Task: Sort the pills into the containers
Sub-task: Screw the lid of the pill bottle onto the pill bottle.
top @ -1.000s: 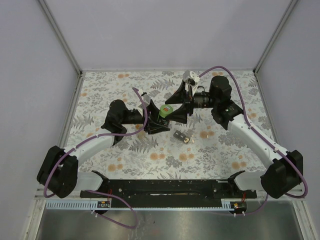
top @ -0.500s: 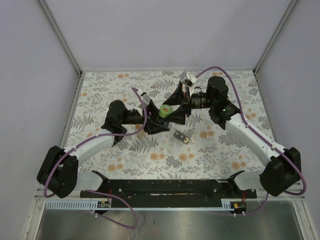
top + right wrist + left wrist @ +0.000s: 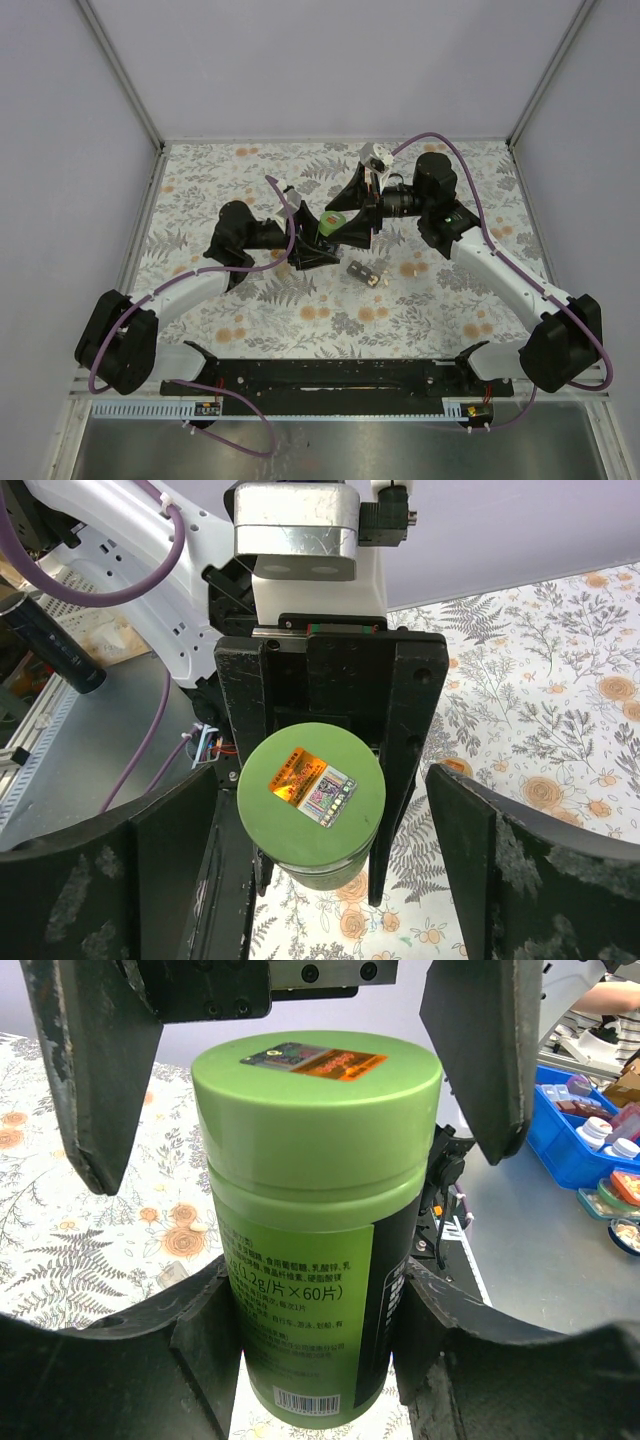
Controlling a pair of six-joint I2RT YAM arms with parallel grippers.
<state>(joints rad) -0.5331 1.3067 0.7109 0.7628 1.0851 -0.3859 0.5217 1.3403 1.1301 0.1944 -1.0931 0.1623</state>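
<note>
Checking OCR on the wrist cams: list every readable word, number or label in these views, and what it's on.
"2g/片×60片)": side label of the green pill bottle; the start is cut off.
Other Chinese lines on the side label: too small to read.
Barcode digits: too small to read.
Lid sticker: print blurred in both wrist views.
Top view: nothing legible.

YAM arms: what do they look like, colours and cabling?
Both alike: left arm and right arm have white links with bulky black joint housings. A purple cable loops along each. Fingers are broad, black and scuffed pale. A small white camera block sits at each wrist.
</note>
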